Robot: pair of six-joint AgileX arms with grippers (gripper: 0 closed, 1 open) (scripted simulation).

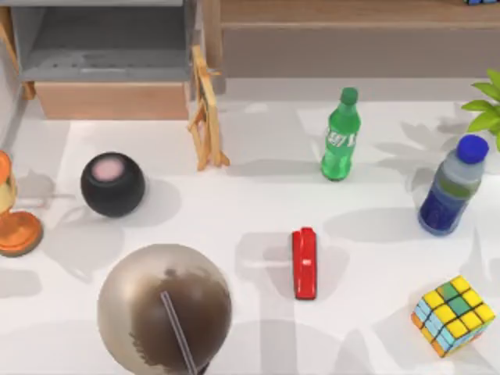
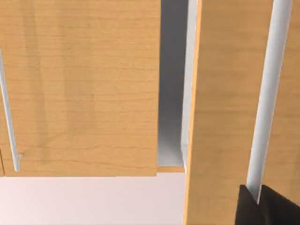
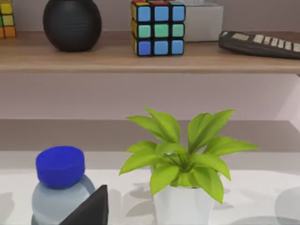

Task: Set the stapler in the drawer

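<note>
A red stapler (image 1: 305, 263) lies flat mid-table (image 1: 234, 226), untouched, well apart from the open drawer (image 1: 109, 58). Neither arm's jaws can be judged; the left wrist view faces the drawer's wooden panels.

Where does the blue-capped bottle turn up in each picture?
Top view: the blue-capped bottle stands at the table's right side, near the plant.
Left wrist view: wooden panels and a grey gap instead.
Right wrist view: the bottle's cap sits beside the plant.
Shared landmark: the plant, next to the bottle in both.
</note>
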